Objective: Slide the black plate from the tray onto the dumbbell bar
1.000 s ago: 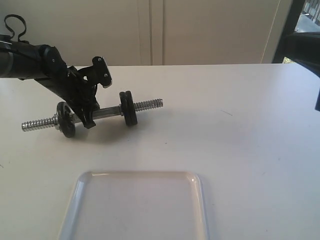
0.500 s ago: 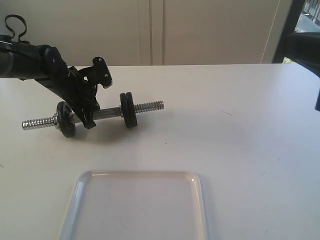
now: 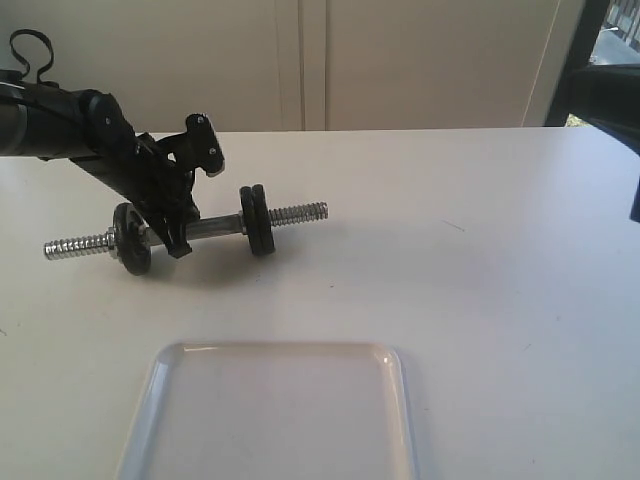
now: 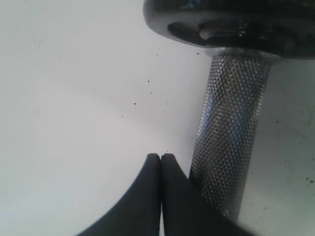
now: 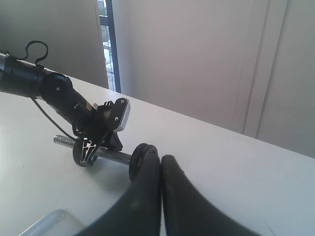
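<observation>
The dumbbell bar [image 3: 215,225] lies on the white table at the back left, its threaded ends bare. One black disc [image 3: 131,238] sits on its left part and a pair of black discs [image 3: 258,217] on its right part. No loose black plate shows, and the tray [image 3: 400,400] at the front holds nothing. My left gripper [image 3: 178,248] is shut and empty, its fingertips down beside the bar's knurled middle [image 4: 229,147], just under a disc [image 4: 231,24]. My right gripper [image 5: 161,158] is shut and empty, well away from the bar [image 5: 115,157].
The translucent tray's corner [image 5: 49,221] lies near the front edge of the table. A dark part of the right arm [image 3: 605,95] hangs at the right edge of the exterior view. White cabinet doors stand behind the table.
</observation>
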`<action>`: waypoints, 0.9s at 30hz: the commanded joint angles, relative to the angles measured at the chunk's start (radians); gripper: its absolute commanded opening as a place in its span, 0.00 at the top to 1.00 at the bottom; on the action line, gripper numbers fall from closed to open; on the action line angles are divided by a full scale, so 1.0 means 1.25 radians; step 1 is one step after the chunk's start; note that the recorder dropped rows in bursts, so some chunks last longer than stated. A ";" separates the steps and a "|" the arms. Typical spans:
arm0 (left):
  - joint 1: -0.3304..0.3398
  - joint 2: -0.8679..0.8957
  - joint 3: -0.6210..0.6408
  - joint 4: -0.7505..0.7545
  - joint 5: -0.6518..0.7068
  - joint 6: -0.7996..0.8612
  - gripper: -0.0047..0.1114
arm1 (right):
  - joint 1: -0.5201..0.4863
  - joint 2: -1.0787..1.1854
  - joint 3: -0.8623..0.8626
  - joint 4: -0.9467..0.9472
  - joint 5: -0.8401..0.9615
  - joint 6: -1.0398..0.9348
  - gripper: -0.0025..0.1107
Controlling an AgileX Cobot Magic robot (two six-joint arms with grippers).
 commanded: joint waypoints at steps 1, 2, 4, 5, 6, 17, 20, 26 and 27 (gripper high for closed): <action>-0.004 0.003 0.004 -0.008 0.022 -0.001 0.96 | -0.001 -0.002 0.003 0.002 0.002 -0.001 0.98; -0.004 0.003 0.004 -0.008 0.022 -0.001 0.96 | -0.001 -0.002 0.003 0.002 0.002 -0.001 0.98; -0.005 0.003 0.004 -0.008 0.017 -0.001 0.96 | -0.001 -0.002 0.003 0.002 0.002 -0.001 0.98; -0.005 0.003 0.004 -0.008 0.015 -0.001 0.96 | -0.001 -0.002 0.003 0.002 0.002 -0.001 0.98; -0.005 0.003 0.004 -0.008 0.013 -0.001 0.96 | -0.001 -0.002 0.003 0.002 0.002 -0.001 0.98; -0.005 0.003 0.004 -0.008 0.002 -0.001 0.96 | -0.001 -0.002 0.003 0.002 0.002 0.012 0.98; -0.005 0.003 0.004 -0.008 -0.001 -0.001 0.96 | -0.001 -0.002 0.003 0.002 0.002 0.010 0.98; -0.005 0.003 0.004 -0.008 -0.017 -0.001 0.96 | -0.001 -0.002 0.003 0.002 0.002 0.012 0.98; -0.005 0.003 0.004 -0.008 -0.018 -0.001 0.96 | -0.001 -0.002 0.003 0.002 0.002 0.012 0.98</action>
